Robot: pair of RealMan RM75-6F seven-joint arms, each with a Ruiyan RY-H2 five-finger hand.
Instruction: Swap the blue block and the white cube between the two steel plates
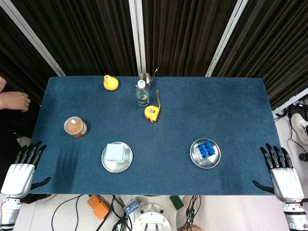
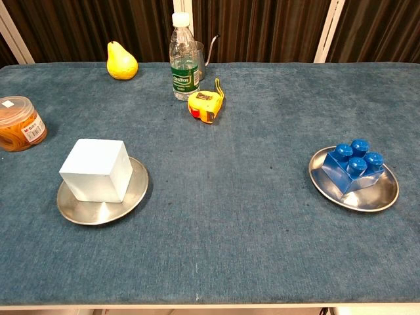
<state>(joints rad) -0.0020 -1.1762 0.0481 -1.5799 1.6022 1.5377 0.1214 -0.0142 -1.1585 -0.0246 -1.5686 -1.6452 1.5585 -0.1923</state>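
The white cube (image 1: 116, 152) (image 2: 96, 170) sits on the left steel plate (image 1: 117, 166) (image 2: 98, 210). On the right steel plate (image 1: 207, 163) (image 2: 374, 195) rests the blue studded block (image 1: 206, 149) (image 2: 352, 168). My left hand (image 1: 23, 170) hovers off the table's near left corner, fingers spread, holding nothing. Off the near right corner is my right hand (image 1: 280, 174), also spread and empty. Neither hand appears in the chest view.
A yellow pear (image 1: 110, 83) (image 2: 122, 61), a water bottle (image 1: 142, 93) (image 2: 184, 58), a steel pitcher (image 1: 146, 79), a yellow tape measure (image 1: 152, 112) (image 2: 205, 105) and a plastic jar (image 1: 75, 127) (image 2: 18, 123) stand further back. A person's hand (image 1: 14, 100) rests at the far left.
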